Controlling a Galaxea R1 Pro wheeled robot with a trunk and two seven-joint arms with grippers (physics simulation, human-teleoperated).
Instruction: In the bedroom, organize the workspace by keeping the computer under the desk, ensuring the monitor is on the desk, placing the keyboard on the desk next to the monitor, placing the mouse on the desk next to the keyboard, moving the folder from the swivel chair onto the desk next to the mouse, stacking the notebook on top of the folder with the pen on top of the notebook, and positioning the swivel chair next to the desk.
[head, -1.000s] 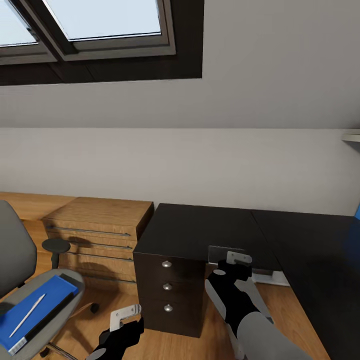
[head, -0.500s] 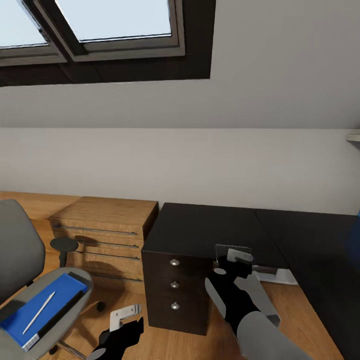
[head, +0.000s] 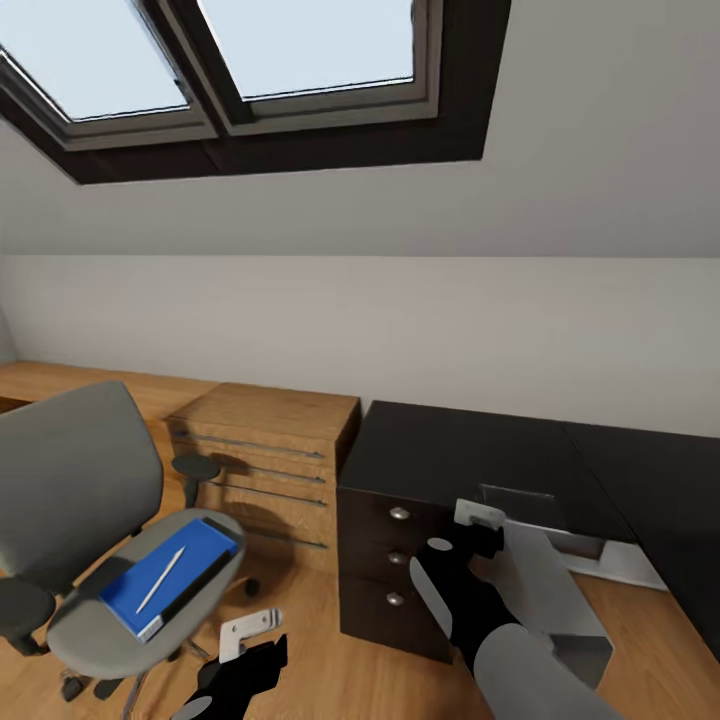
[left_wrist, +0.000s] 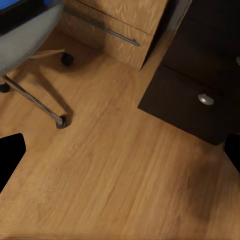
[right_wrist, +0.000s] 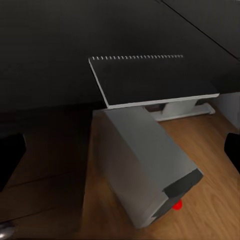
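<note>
The grey swivel chair (head: 70, 490) stands at the left in the head view. On its seat lies a blue folder (head: 170, 572) with a white pen (head: 160, 580) on top and a dark layer under it. A dark spiral notebook (right_wrist: 155, 80) lies at the edge of the black desk (head: 460, 450). The grey computer tower (right_wrist: 145, 170) sits on the floor just beneath it, also seen as the tower (head: 555, 595) in the head view. My right gripper (head: 470, 520) hangs open over the tower, and so does the right gripper (right_wrist: 120, 155). My left gripper (head: 245, 640) is open above the floor, as is the left gripper (left_wrist: 120, 155).
A light wooden drawer unit (head: 270, 450) stands between the chair and the desk's dark drawer block (head: 395, 560). A chair leg with a castor (left_wrist: 60, 120) is close to my left gripper. A white base (right_wrist: 175, 107) lies under the desk. A sloped ceiling with a skylight (head: 250, 70) is above.
The whole head view has swung left, so the chair, drawer unit and desk sit further right in the picture and more of the chair shows. Both arms keep their pose.
</note>
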